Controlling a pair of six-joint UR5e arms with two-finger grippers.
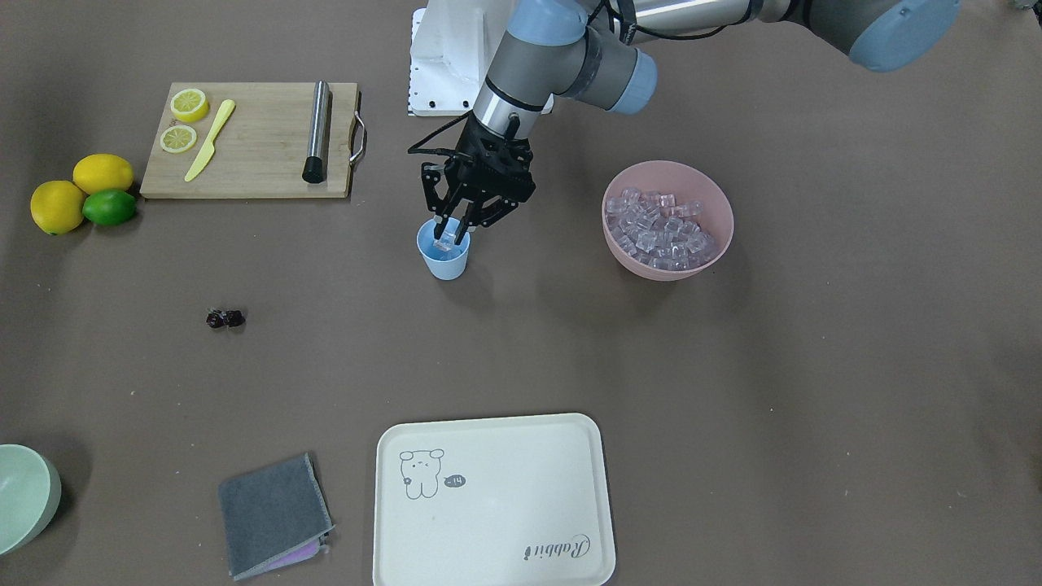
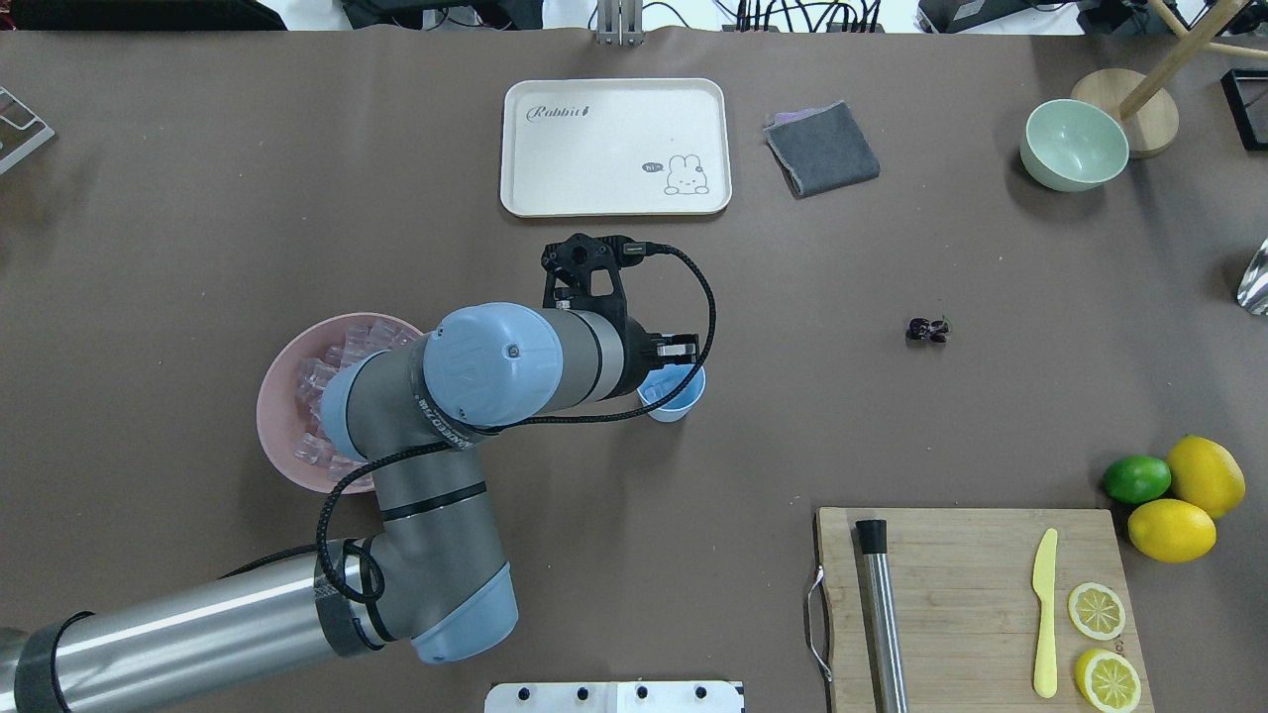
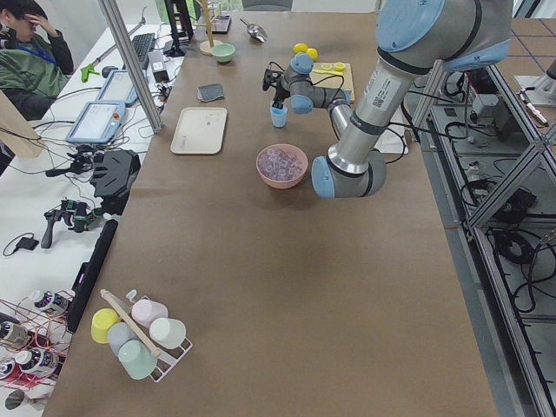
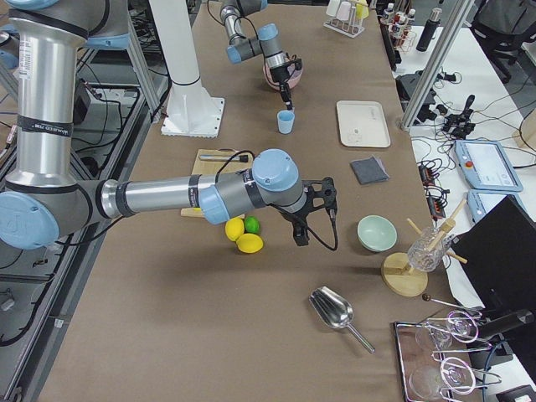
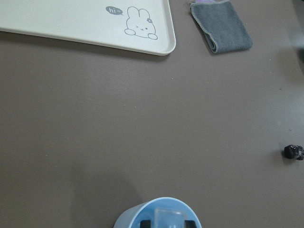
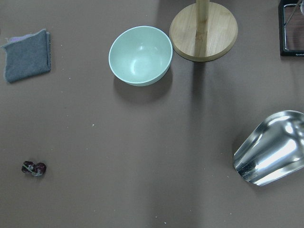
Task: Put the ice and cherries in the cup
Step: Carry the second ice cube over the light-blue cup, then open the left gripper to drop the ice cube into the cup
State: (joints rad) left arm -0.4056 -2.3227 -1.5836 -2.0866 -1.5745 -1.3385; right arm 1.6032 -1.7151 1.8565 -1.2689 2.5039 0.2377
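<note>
The light blue cup (image 1: 444,260) stands upright mid-table. My left gripper (image 1: 450,238) points down into its mouth, shut on a clear ice cube (image 5: 168,214) held level with the cup's rim (image 5: 130,219). The rest of the ice (image 1: 663,232) is heaped in the pink bowl (image 1: 643,270) beside the cup. The dark cherries (image 1: 225,319) lie alone on the table, also seen from both wrists (image 5: 294,152) (image 6: 33,168). My right gripper (image 4: 300,239) hangs above the table near the lemons; I cannot tell whether it is open or shut.
A cream tray (image 1: 488,505) and a folded grey cloth (image 1: 273,513) lie opposite the robot. A cutting board (image 1: 252,138) carries lemon slices, a yellow knife and a metal rod, with lemons and a lime (image 1: 81,195) beside it. A green bowl (image 6: 140,54), wooden stand (image 6: 203,33) and metal scoop (image 6: 273,154) sit beyond the cherries.
</note>
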